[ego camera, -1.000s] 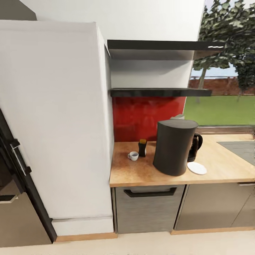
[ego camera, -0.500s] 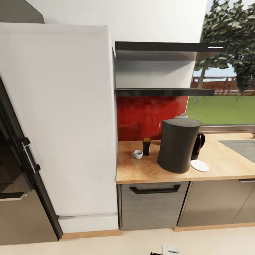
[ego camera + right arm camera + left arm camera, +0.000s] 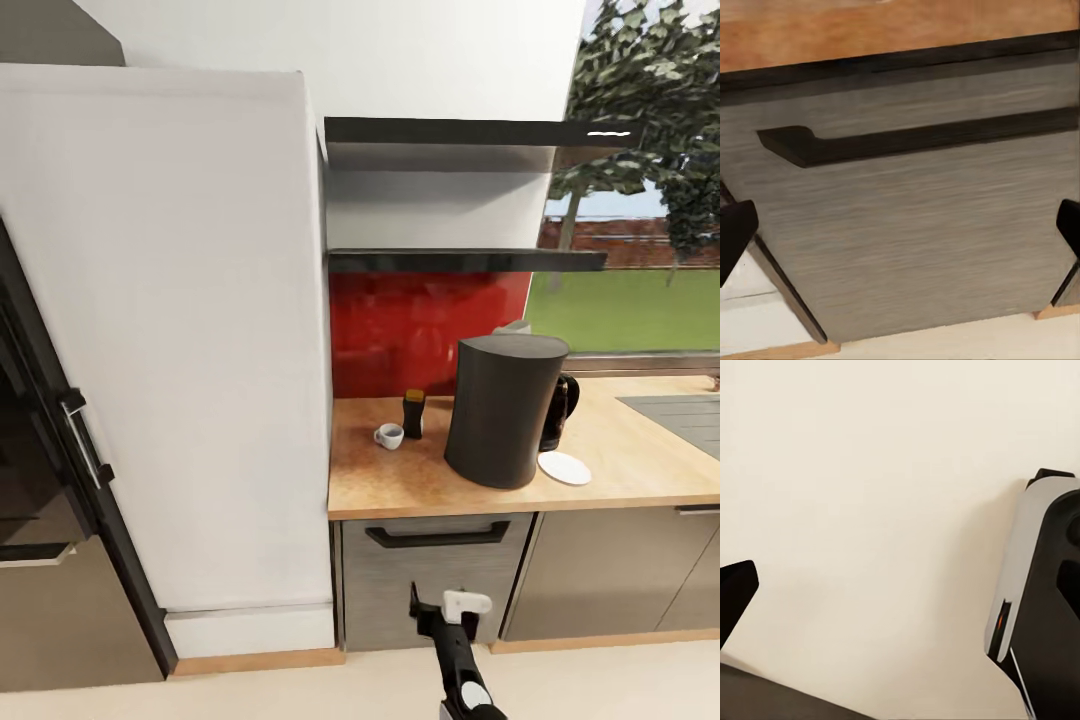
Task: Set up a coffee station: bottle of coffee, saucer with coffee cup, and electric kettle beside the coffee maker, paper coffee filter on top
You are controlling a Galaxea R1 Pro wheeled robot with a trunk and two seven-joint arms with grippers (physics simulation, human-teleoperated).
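Since half a second ago my right gripper (image 3: 432,608) has risen into the head view, low in front of the grey drawer front (image 3: 430,575) under the countertop (image 3: 400,490); nothing on the counter has shifted. Its jaws stand wide apart and hold nothing: the right wrist view shows both fingertips far out at the edges, with the drawer's dark handle (image 3: 915,139) between them. My left gripper (image 3: 900,615) hangs over bare pale floor, both fingertips showing, nothing held; it stands wide open.

On the counter, the coffee maker (image 3: 503,410) stands mid-depth, the bottle of coffee (image 3: 413,413) to its left, and the coffee cup (image 3: 389,436) just beside the bottle on the near left. The saucer (image 3: 564,467) lies bare at the maker's right foot, with the electric kettle (image 3: 562,405) partly hidden behind the maker.

I judge the cup comes next. To do it well I should lift the arm above the counter edge before reaching in, approach the cup from the near side, away from the bottle, and grip across its rim.
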